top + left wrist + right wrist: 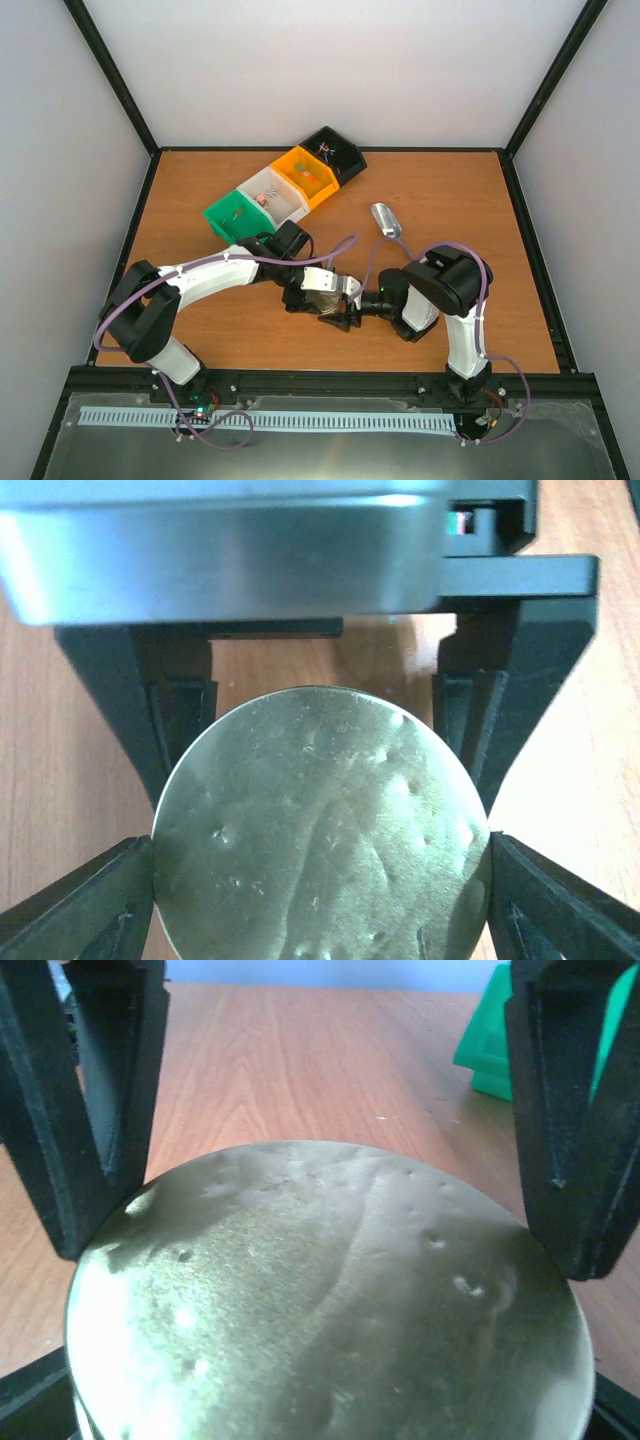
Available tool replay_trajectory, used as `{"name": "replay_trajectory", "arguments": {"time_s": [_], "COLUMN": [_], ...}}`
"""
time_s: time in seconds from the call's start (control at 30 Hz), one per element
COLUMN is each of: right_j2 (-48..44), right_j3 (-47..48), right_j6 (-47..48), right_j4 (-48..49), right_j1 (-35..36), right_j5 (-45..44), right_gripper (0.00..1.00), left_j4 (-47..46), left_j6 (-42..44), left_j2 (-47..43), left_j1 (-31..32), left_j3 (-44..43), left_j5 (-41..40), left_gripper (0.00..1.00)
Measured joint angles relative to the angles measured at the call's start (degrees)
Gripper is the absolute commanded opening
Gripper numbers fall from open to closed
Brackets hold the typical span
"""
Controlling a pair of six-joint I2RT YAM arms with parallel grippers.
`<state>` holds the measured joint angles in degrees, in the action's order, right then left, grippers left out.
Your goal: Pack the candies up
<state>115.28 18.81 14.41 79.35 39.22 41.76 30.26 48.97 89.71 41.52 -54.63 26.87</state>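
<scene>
The candies lie in a row of bins at the back: a few in the white bin [263,199], the orange bin [306,173] and the black bin [324,151]. Both grippers meet at the table's middle on a clear jar [326,286] with a round gold lid [320,830]. My left gripper [320,890] has its two fingers pressed against the lid's sides. My right gripper [330,1400] comes from the opposite side, and its fingers touch the gold lid [330,1300] at both edges. The jar's contents are hidden under the lid.
A green bin [226,218] sits at the left end of the row, also seen as the green bin [490,1050] beyond the right gripper. A shiny metal scoop [386,219] lies on the wood right of the bins. Black rails frame the table.
</scene>
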Motion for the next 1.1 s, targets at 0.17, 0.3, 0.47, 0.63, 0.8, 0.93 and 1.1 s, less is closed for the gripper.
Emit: {"name": "replay_trajectory", "arguments": {"time_s": [0.17,0.3,0.47,0.63,0.8,0.93,1.1], "right_j2": [-0.3,-1.9,-2.4,-2.4,-2.4,-2.4,-2.4], "right_j3": [0.3,0.3,0.3,1.9,2.7,2.6,1.2], "right_j6": [0.8,-0.2,-2.0,-3.3,-3.8,-4.2,-3.0], "right_j4": [-1.4,-3.3,-4.6,-8.0,-8.0,-7.8,-7.1], "right_j1": [-0.2,-0.4,-0.1,0.9,1.1,1.0,0.3], "right_j5": [1.6,-3.7,-10.8,-15.7,-15.6,-14.1,-8.6], "right_gripper": [0.97,0.99,0.95,0.93,0.71,0.57,0.51], "left_j4": [0.7,-1.8,-6.4,-8.6,-8.7,-7.6,-2.1], "left_j6": [1.2,-5.5,-14.9,-19.4,-19.6,-17.8,-9.2], "left_j2": [-0.1,0.4,0.8,1.2,1.3,1.3,1.4], "left_j1": [0.0,-0.8,-1.5,-1.5,-1.5,-1.6,-1.6], "left_j3": [0.0,-0.1,0.2,0.2,0.2,-0.1,-1.3], "left_j5": [-0.2,-2.6,-7.0,-8.2,-7.4,-6.7,-3.4], "left_gripper": [0.54,0.56,0.56,0.55,0.55,0.55,0.55]}}
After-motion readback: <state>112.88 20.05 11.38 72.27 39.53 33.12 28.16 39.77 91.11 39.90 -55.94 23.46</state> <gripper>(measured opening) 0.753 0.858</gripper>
